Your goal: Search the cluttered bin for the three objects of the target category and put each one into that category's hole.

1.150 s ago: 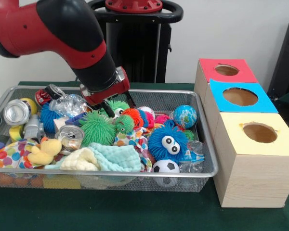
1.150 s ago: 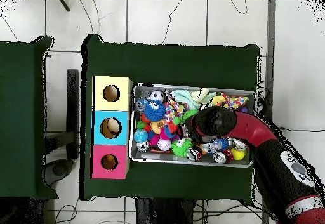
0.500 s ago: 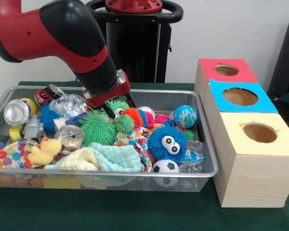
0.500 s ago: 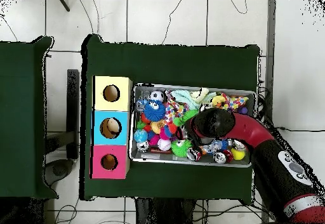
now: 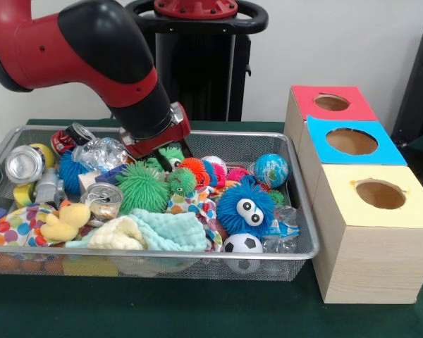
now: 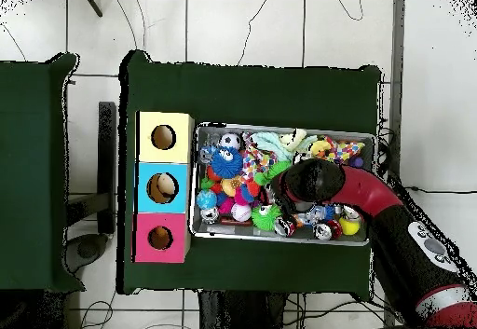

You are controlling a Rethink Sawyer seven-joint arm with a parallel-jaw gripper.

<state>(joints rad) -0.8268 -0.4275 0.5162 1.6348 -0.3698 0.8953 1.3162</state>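
Wire-mesh bin point(image 5: 197, 264), bare-wood boxes point(image 5: 366, 264)

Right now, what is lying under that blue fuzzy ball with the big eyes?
The blue fuzzy ball rests on a spotted cloth, with a small soccer ball just in front of it. Whatever lies deeper beneath it in the wire bin is covered.

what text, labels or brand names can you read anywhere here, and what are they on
No text can be read in either view.
The red can at the back of the wire bin has printing, too blurred to read.
The three boxes, red, blue and yellow, have plain tops with no labels.
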